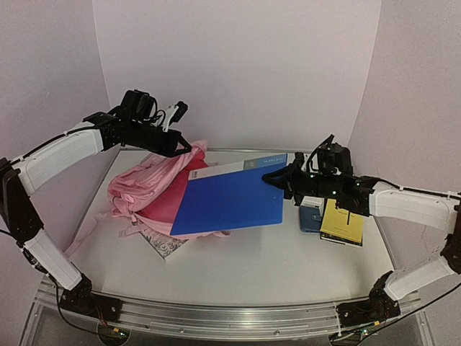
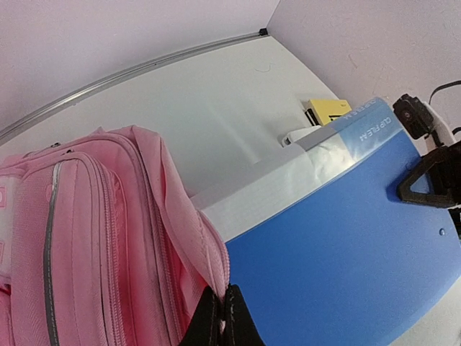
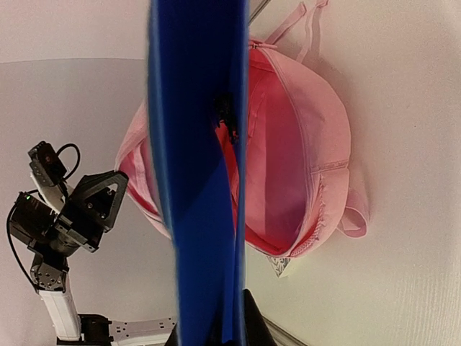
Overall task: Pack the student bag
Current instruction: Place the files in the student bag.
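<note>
Pink soft fabric, the student bag (image 1: 144,189) lies left of centre on the tabletop (image 1: 288,267). The left gripper (image 1: 189,150) pinches its limp mouth rim, the sensible hold, while the right gripper (image 1: 274,177) clamps a stiff blue folder (image 1: 230,203).

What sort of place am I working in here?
Probably a lab test booth, not a classroom: bare pale walls close round a white table, a metal rail carries the robot bases, with a bag, folder and books as props.
</note>
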Controlling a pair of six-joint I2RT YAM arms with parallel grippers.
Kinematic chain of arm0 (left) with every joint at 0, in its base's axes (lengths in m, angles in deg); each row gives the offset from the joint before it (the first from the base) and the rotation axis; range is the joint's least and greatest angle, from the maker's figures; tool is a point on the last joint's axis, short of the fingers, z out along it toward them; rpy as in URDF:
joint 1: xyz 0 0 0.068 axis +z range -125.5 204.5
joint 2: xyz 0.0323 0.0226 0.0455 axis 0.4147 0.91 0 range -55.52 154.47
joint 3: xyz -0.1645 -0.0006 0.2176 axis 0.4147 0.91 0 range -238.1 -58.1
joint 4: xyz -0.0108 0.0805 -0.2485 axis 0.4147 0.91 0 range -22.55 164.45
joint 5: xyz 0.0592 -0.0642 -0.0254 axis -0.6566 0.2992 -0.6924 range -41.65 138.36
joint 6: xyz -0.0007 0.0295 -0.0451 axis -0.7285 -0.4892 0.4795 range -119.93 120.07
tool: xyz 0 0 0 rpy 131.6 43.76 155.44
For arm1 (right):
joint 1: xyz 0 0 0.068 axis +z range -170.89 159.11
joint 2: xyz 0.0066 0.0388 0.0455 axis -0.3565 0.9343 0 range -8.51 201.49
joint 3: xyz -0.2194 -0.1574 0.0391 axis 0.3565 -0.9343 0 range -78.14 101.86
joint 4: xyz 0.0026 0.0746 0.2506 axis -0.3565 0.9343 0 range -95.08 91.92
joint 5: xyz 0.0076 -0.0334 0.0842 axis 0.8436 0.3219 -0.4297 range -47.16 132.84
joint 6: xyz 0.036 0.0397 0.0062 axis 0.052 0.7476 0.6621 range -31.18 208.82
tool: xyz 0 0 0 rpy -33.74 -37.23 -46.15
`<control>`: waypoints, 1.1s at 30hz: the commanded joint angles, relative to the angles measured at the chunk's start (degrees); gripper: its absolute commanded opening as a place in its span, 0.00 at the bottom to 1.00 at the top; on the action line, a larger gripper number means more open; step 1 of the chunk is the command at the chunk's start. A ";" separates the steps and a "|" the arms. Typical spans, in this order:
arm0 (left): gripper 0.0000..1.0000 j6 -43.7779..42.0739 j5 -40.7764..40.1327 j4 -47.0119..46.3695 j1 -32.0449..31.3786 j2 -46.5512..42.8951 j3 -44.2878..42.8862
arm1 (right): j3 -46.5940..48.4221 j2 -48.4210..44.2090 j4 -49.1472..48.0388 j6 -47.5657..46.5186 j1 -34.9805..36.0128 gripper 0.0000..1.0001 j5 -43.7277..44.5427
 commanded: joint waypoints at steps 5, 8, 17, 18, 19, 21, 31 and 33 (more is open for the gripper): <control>0.00 -0.30 7.17 -9.29 -0.36 -5.29 0.70 | 2.60 6.34 -19.43 6.43 1.54 0.00 7.78; 0.00 -0.30 7.90 -9.48 -0.37 -5.41 1.06 | 3.78 8.32 -21.45 6.17 1.59 0.00 11.30; 0.00 -0.76 8.98 -10.02 -0.33 -6.07 2.55 | 8.28 20.54 -35.84 9.70 3.83 0.00 16.75; 0.00 -0.78 9.12 -10.14 -0.35 -6.14 2.76 | 8.72 22.12 -38.66 10.51 4.29 0.00 16.76; 0.00 -0.65 9.17 -10.31 -0.34 -6.16 2.91 | 9.32 23.29 -40.39 11.18 4.70 0.00 16.89; 0.00 -0.41 9.57 -10.50 -0.32 -6.01 3.04 | 10.74 25.47 -42.63 11.99 5.62 0.00 17.26; 0.00 0.15 9.71 -10.52 -0.32 -6.13 3.18 | 10.88 25.22 -45.11 13.38 8.61 0.00 22.14; 0.00 0.30 9.46 -10.54 -0.30 -6.25 3.25 | 10.87 24.40 -45.00 12.93 9.06 0.00 23.61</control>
